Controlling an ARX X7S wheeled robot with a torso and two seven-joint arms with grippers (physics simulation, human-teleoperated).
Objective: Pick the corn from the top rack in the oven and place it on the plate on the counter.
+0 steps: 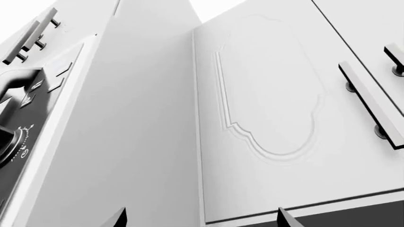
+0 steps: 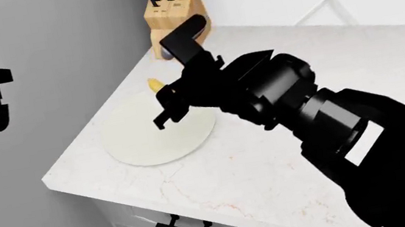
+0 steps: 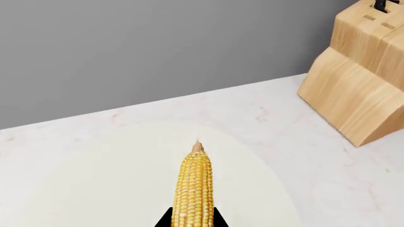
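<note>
Right now I have the corn (image 3: 193, 189) pinched in the right gripper (image 3: 192, 222), closed on its thick butt end, and it hangs out over the plate (image 3: 94, 179) on the counter (image 3: 328, 170). From the right wrist view the cob's long axis runs straight out from the jaws, with the tapered tip leading, pointed away from the wrist toward the plate's far rim and the grey wall beyond it. Whether it sits level or tips downward I cannot tell from these views. In the head view only a sliver of yellow shows past the gripper, above the far edge of the plate and short of the knife block (image 2: 173, 8). I judge the cob to be light and stiff, so it should not sag or bend in the grip. It is round and bumpy, though, which means it can twist between flat pads and will likely roll once let go. Holding it across the fat end seems sound, since the taper offers less to bite on. I would lower it near the plate's middle before releasing, with its length lying flat, so any roll stays on the plate. My left gripper (image 1: 200, 220) is idle: its two fingertips stand wide apart with nothing between them, facing white cabinet doors (image 1: 277, 118).
</note>
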